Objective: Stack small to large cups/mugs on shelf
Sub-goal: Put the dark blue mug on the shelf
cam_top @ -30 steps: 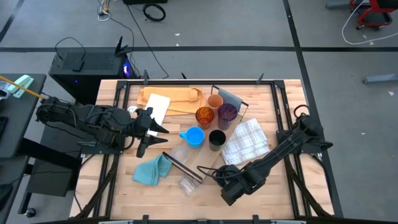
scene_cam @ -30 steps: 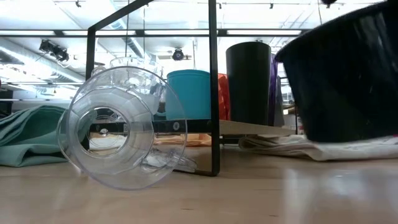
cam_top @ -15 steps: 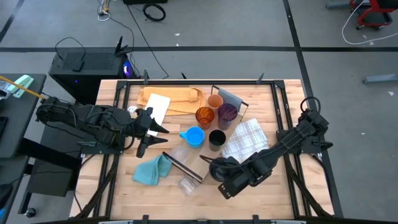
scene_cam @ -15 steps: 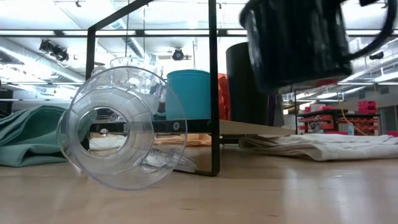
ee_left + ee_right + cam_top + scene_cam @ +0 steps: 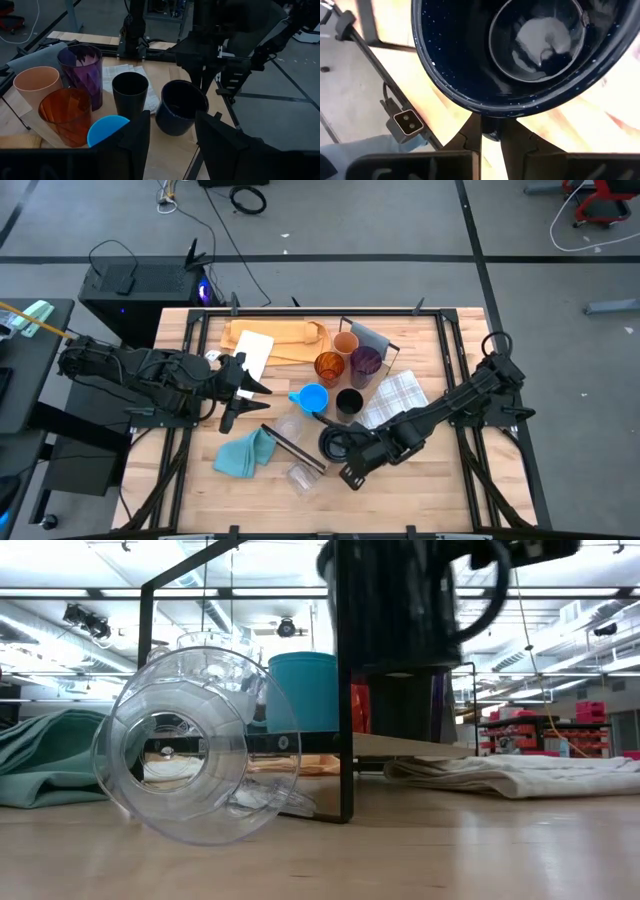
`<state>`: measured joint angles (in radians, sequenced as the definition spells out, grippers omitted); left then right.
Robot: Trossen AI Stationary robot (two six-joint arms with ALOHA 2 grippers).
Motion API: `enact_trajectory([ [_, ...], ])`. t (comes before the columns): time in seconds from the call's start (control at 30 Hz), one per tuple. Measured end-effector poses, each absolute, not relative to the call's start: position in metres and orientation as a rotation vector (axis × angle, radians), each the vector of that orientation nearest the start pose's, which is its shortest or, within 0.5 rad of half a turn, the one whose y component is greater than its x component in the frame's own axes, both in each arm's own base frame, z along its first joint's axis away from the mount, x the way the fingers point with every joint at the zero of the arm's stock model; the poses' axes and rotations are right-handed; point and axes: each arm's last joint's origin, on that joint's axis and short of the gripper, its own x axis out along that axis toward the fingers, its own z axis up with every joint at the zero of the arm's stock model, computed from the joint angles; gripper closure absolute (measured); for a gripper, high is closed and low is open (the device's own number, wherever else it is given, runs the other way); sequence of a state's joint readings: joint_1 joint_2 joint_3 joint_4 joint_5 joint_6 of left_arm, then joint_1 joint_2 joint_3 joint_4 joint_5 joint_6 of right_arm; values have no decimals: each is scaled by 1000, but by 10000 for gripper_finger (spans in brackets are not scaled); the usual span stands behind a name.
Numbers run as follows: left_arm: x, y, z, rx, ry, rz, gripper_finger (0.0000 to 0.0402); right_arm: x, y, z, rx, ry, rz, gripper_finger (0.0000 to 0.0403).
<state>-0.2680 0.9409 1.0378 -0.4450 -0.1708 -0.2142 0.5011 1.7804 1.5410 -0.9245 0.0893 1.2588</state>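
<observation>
My right gripper (image 5: 352, 454) is shut on the dark mug (image 5: 334, 444), held in the air near the shelf's near end (image 5: 292, 446). In the low view the mug (image 5: 395, 600) hangs high above the table. On the shelf stand the tan cup (image 5: 345, 343), amber cup (image 5: 329, 366), purple tumbler (image 5: 365, 362), black cup (image 5: 349, 402) and light blue mug (image 5: 313, 399). One clear cup (image 5: 290, 428) is on the shelf; another (image 5: 190, 745) lies on its side on the table. My left gripper (image 5: 245, 402) is open and empty left of the shelf. My right gripper pinches the dark mug between its two fingers (image 5: 470, 137) at a dark part just outside the rim (image 5: 490, 134), on the handle side (image 5: 488, 595). The fingers come from the table's right side, slanting down. The mug is upright, mouth up, lifted clear of table and shelf.
A white checked cloth (image 5: 395, 405) lies right of the shelf and a teal cloth (image 5: 245, 453) lies left of its near end. A folded orange-tan cloth and a white board (image 5: 250, 350) lie at the far left. Black frame rails run along the table's sides.
My right gripper has carried the dark mug up and toward the table's left and far edges, nearing the shelf's near end. The mug has stayed upright and now hangs higher.
</observation>
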Motion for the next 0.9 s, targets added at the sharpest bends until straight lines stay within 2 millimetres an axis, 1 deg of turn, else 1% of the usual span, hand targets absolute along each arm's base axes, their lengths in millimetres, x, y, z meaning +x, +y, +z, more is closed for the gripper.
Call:
enact_trajectory([
  [0.1,187,-46,367,-138,348,-58,237,326,169,274,754,1131,-353,357],
  [0.3,187,-46,367,-141,349,-58,237,330,159,270,760,1125,-388,363],
  [0.37,187,-46,367,-141,349,-58,237,330,159,267,760,1126,-389,390],
  [0.43,187,-46,367,-140,348,-58,237,328,159,263,755,1134,-405,401],
  [0.57,187,-46,367,-138,348,-59,237,328,159,258,768,1135,-407,402],
  [0.73,188,-46,367,-136,348,-59,237,330,160,259,792,1114,-397,403],
  [0.9,187,-46,367,-137,348,-59,237,331,171,262,833,1073,-347,403],
])
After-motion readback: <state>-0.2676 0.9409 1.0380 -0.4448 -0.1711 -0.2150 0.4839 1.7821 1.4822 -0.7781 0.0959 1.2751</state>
